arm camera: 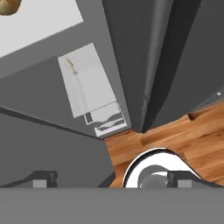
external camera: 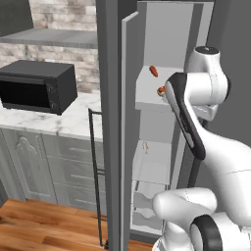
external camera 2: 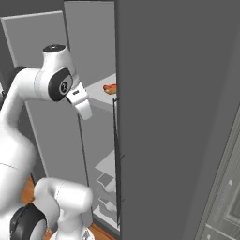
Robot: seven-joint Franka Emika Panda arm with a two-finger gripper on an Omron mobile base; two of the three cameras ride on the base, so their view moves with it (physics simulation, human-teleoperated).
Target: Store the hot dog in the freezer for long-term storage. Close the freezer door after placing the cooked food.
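Note:
The hot dog (external camera 2: 110,88) lies on a pale upper shelf (external camera: 149,100) inside the freezer (external camera: 166,34). From the left base it shows as a small tan and red end (external camera: 160,90) beside my forearm. A tan corner of it (arm camera: 8,6) sits at the top left of the hand view. The freezer door (external camera: 115,147) stands open to the left, with its black bar handle (external camera: 96,171) toward me and its pale inner face (external camera 2: 37,42) behind my arm. My gripper (arm camera: 113,180) points down over the lower shelves and floor, open, with nothing between its fingers.
A bare red-orange piece (external camera: 153,70) lies farther back on the same shelf. A black microwave (external camera: 39,87) sits on the marble counter (external camera: 78,120) to the left. A large dark grey panel (external camera 2: 178,117) with a black handle (external camera 2: 116,154) stands to the right of the opening. The wood floor (arm camera: 183,135) lies below.

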